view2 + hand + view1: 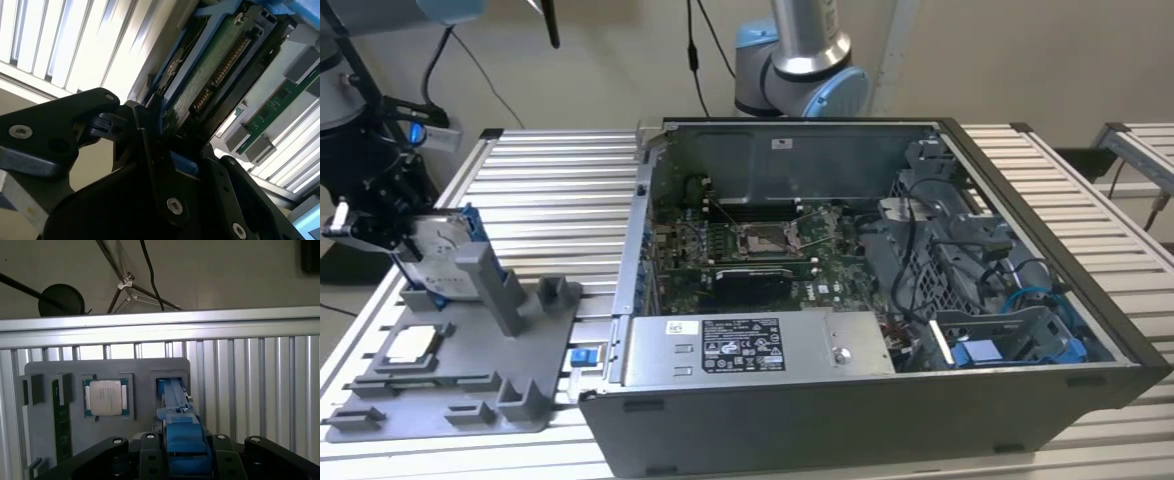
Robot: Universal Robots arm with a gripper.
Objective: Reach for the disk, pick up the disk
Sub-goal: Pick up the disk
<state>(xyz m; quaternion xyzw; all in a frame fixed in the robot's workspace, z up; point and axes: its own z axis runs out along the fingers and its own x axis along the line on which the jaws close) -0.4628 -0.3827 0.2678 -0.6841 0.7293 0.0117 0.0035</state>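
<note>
The disk (pixel 440 248) is a silver-grey drive with blue rails. It stands on edge, tilted, over the grey holder block (pixel 494 290) at the exterior view's left. My gripper (pixel 394 232) is at its upper end. In the first wrist view the disk's blue rail (pixel 181 432) runs from between my fingers down into the holder's slot (pixel 170 382), and my gripper (pixel 182 462) is shut on it. The second wrist view shows the disk's green circuit-board face (pixel 210 75) clamped by my gripper (pixel 180 155).
A grey fixture plate (pixel 454 400) lies on the slatted table and carries a white-topped square chip (pixel 411 345) (pixel 106 397) and a green memory stick (pixel 61 427). An open computer case (pixel 881 300) stands in the middle. Another arm's base (pixel 801 60) is behind it.
</note>
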